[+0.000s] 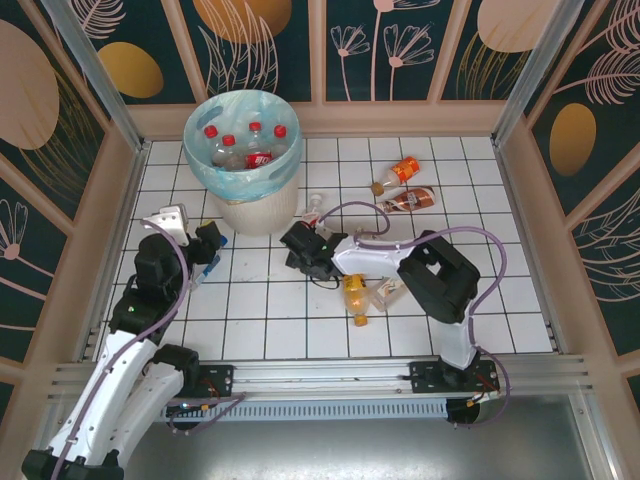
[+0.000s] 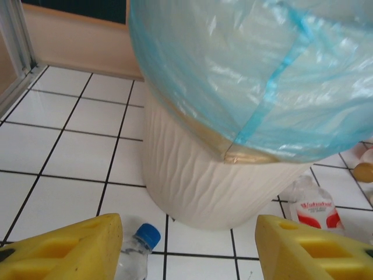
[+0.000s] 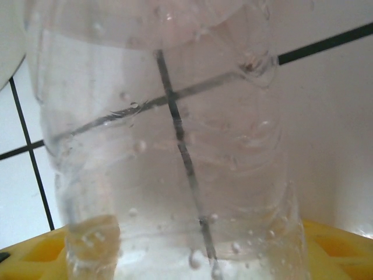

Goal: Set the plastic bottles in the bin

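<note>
The bin (image 1: 262,205), a cream bucket lined with a blue bag, holds several red-capped plastic bottles (image 1: 250,150). My left gripper (image 1: 208,250) hangs open just in front of the bin wall (image 2: 204,186). A clear blue-capped bottle (image 2: 137,251) lies on the tiles by its left finger (image 2: 64,251). My right gripper (image 1: 300,245) is right of the bin, its yellow fingers (image 3: 335,245) against both sides of a clear bottle (image 3: 169,151). An orange bottle (image 1: 356,297), a yellow one, a brown one (image 1: 405,185) and a red-labelled one (image 2: 315,204) lie on the tiles.
Wooden walls and metal posts (image 1: 95,75) fence the white tiled table (image 1: 300,330). Another small bottle (image 1: 388,292) lies beside the right arm's elbow (image 1: 440,275). Open tiles stretch along the front and the right side.
</note>
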